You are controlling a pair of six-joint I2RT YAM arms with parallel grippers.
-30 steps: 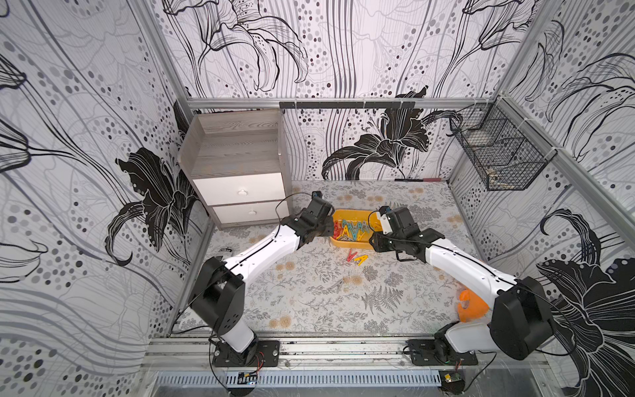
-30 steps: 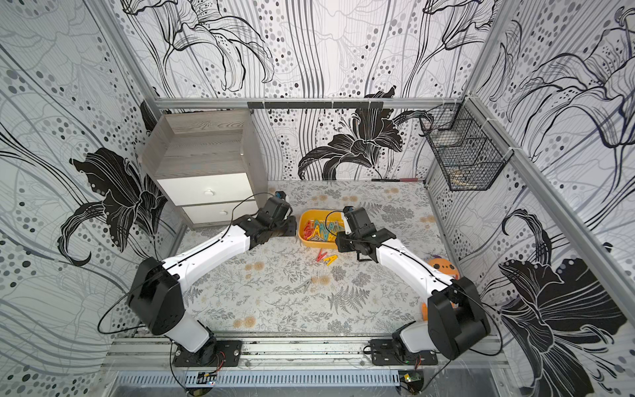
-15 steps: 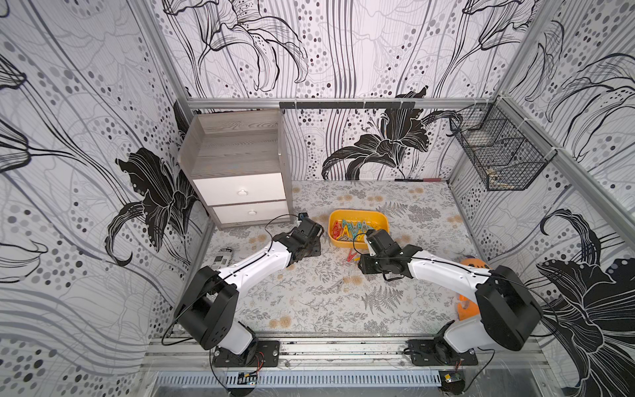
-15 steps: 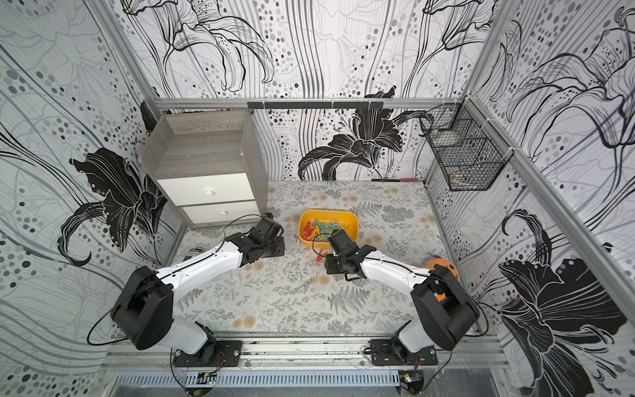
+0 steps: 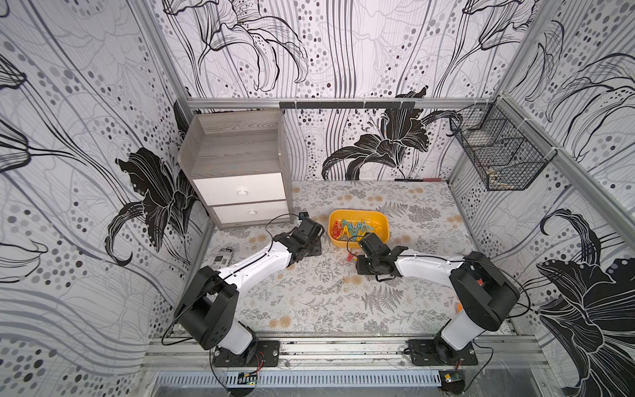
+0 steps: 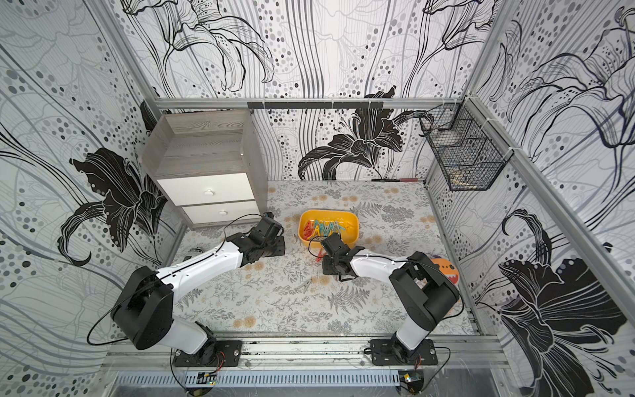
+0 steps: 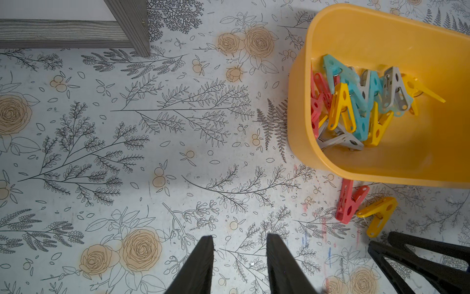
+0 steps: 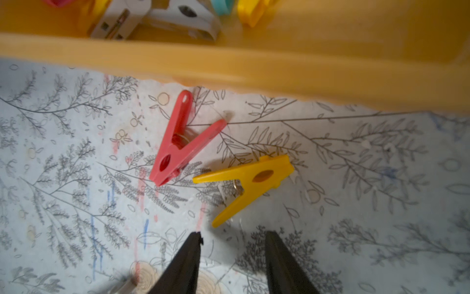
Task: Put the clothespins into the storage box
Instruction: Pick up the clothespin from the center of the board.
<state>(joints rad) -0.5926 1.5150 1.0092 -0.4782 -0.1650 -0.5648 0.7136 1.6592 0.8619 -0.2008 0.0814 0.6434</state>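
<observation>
Hazards ahead of next pick

Rt wrist view: rt gripper (image 8: pixel 234 234) fingers spread, nothing between, low over table (image 8: pixel 356 203). Yellow pin (image 8: pixel 248 178) flat, one leg tip just beside a fingertip (image 8: pixel 193 245). Red pin (image 8: pixel 178 142) just beside it, apart by a sliver. Both close under storage box (image 8: pixel 254 68) wall. Likely trouble: finger landing on that leg → pin flipped or skidded into red pin. Squeeze across splayed legs → pin sprung open, squirted out. Wrist brushing wall → box shoved. Some blur here.

Lt wrist view: lt gripper (image 7: pixel 240 236) fingers spread as well, empty, over bare print, well apart from box. Clothespins (image 7: pixel 356 107) heaped at box end nearest lt arm. Rt fingers (image 7: pixel 379 250) in frame near yellow pin. Both arms going for same pair → clash.

Top views: grey pin (image 5: pixel 337 285) alone on print toward rail, well apart from the rest. Grey on grey, easy to miss. Fingers hidden under both wrists. Surface: pale floral print w/ tan roses, flat, smooth-looking, prob. slick under hard plastic. Pen-like blue/red streaks, seen in wrist views. Room: black-lily wallpaper (image 5: pixel 378 144) on three walls, cabinet (image 5: pixel 240 165) w/ two white drawers back left, wire basket (image 5: pixel 498 161) on rt wall, small can (image 5: pixel 221 257) lying by lt wall, orange toy (image 6: pixel 445 269) behind rt arm.
</observation>
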